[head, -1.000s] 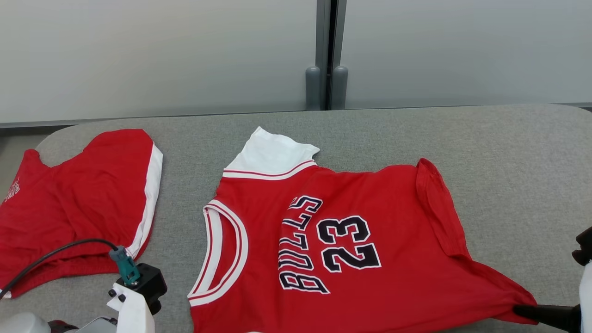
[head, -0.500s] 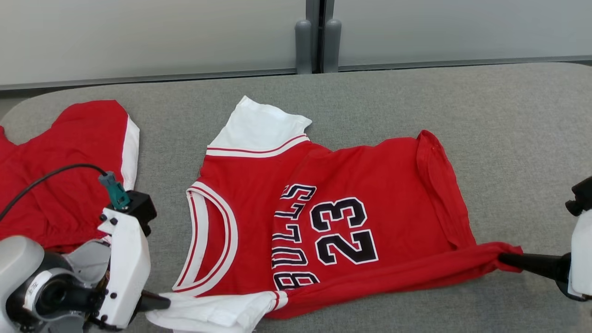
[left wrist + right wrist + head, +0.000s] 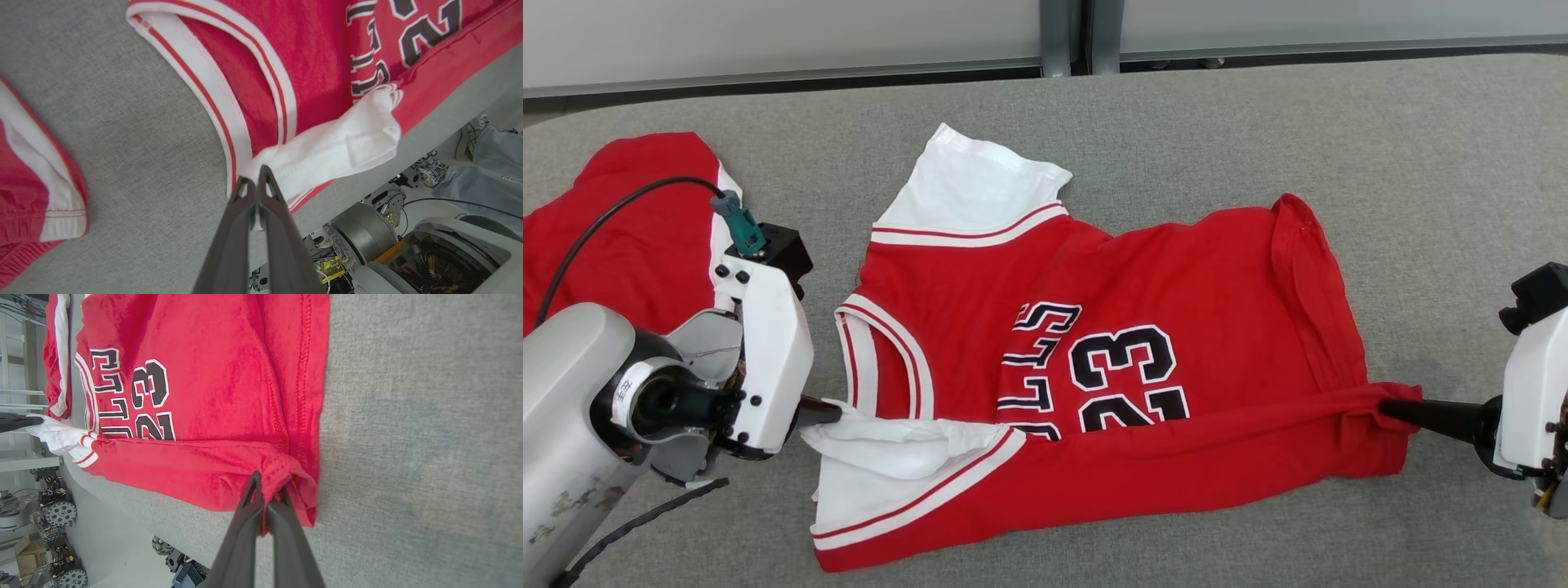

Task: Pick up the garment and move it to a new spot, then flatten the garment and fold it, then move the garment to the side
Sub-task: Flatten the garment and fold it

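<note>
The garment is a red jersey (image 3: 1143, 269) with white sleeves and "BULLS 23" on its chest, lying across the middle of the grey table (image 3: 1339, 147). Its near edge is raised and drawn over the lower lettering. My left gripper (image 3: 829, 412) is shut on the near white sleeve (image 3: 890, 445), at the collar end. The left wrist view shows those fingertips (image 3: 255, 181) pinching the bunched white sleeve (image 3: 339, 147). My right gripper (image 3: 1388, 406) is shut on the red hem corner at the other end. In the right wrist view the hem (image 3: 286, 469) is gathered between the fingers.
A second red garment with white trim (image 3: 629, 220) lies at the table's left, just behind my left arm. A pale partition stands along the far edge. Past the near table edge, the left wrist view shows robot parts and a person's jeans leg (image 3: 490, 151).
The camera has tilted down. Both grippers have carried the jersey's near edge toward the far side, so the fold now covers part of "BULLS" and the bottom of "23".
</note>
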